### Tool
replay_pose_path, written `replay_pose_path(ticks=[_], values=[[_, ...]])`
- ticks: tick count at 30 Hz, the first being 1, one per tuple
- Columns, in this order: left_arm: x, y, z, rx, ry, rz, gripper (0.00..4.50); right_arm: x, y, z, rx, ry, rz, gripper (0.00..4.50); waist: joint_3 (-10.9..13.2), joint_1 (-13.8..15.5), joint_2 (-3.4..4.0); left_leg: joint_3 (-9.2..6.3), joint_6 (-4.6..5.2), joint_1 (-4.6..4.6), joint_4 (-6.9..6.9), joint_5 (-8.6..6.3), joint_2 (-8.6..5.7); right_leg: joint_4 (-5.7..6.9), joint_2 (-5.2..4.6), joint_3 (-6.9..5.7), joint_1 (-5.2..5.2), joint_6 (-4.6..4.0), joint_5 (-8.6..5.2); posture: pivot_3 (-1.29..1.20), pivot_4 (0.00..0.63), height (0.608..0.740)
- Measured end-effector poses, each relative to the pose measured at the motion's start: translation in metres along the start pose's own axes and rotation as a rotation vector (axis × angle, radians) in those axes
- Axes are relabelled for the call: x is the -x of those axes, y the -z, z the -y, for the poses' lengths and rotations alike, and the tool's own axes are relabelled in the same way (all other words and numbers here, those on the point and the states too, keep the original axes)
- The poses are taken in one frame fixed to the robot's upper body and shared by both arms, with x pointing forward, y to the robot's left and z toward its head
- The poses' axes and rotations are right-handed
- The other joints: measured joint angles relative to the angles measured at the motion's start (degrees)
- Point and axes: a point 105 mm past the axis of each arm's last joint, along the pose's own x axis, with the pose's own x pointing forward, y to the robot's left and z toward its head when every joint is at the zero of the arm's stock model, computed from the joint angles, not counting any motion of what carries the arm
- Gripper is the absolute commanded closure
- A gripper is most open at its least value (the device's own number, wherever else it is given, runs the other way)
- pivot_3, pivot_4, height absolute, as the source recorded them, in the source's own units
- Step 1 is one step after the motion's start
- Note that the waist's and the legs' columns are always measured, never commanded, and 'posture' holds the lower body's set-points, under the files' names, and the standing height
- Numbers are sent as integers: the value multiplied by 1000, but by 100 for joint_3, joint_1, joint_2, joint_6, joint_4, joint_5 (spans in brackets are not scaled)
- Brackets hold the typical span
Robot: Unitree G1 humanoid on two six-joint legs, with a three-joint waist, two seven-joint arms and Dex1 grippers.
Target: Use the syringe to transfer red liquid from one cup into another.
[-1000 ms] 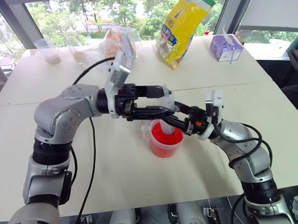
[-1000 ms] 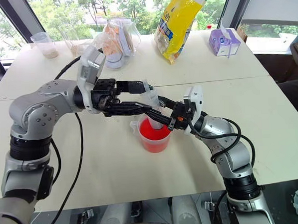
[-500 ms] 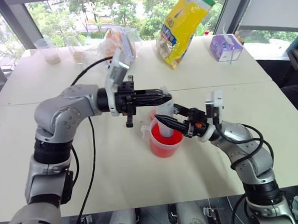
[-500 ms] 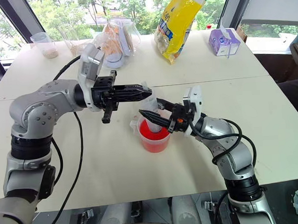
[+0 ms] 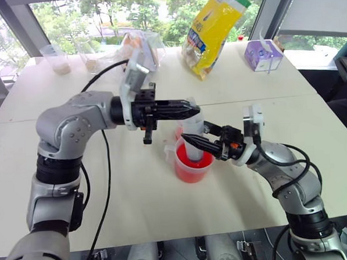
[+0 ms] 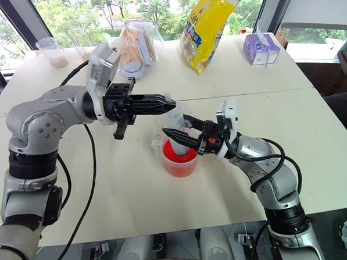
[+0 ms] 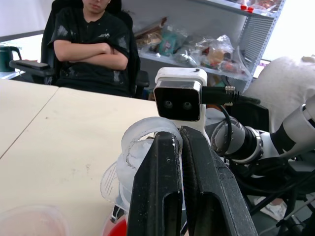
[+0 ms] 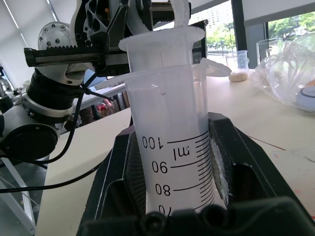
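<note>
a: where does the syringe point(image 8: 170, 147) stand?

b: it stands upright over the beaker point(image 5: 193, 164), near the middle of the white worktop point(image 5: 137, 207). its lower end goes down into the beaker, among the red liquid point(image 5: 190, 171). how deep the tip sits cannot be told.

a: who holds it?

b: the right pincer point(image 5: 193, 142) reaches in from the right and is clamped on the barrel, one black finger on each side. the right wrist view shows the printed scale between those fingers point(image 8: 115, 172), with the barrel white and cloudy above the marks.

a: and the left pincer point(image 5: 193, 108)?

b: it comes in level from the left, at the top of the syringe. its two fingers point(image 7: 160, 187) are pressed close together, with just a thin slit between them. in the left wrist view the clear plunger flange point(image 7: 147, 142) sits right behind the fingertips. whether the fingers pinch that flange or merely lie against it cannot be told.

a: where is the small cup point(image 5: 182, 129)?

b: just beyond the beaker, on the far side, partly hidden by the pincers.

a: anything else on the worktop?

b: at the far side a yellow bag point(image 5: 215, 29) leans, with a purple tissue box point(image 5: 263, 55) to its right and a crumpled clear bag point(image 5: 137, 50) to its left. a clear cup point(image 5: 56, 59) stands at the far left. a person in a dark shirt point(image 7: 96, 49) sits with arms folded beyond the worktop, seen in the left wrist view.
</note>
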Motion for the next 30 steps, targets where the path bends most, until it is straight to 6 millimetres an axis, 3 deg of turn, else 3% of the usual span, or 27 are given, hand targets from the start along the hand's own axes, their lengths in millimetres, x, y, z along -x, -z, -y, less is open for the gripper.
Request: replay_pose_path(ticks=[30], values=[[2, -6, -4, -16, 6, 24, 4463, 1, 1, 2, -5, 4, -16, 3116, 0, 0, 0, 0, 0, 0, 0, 0, 0, 0, 0, 0, 0, 0, 0, 0, 150, 740]])
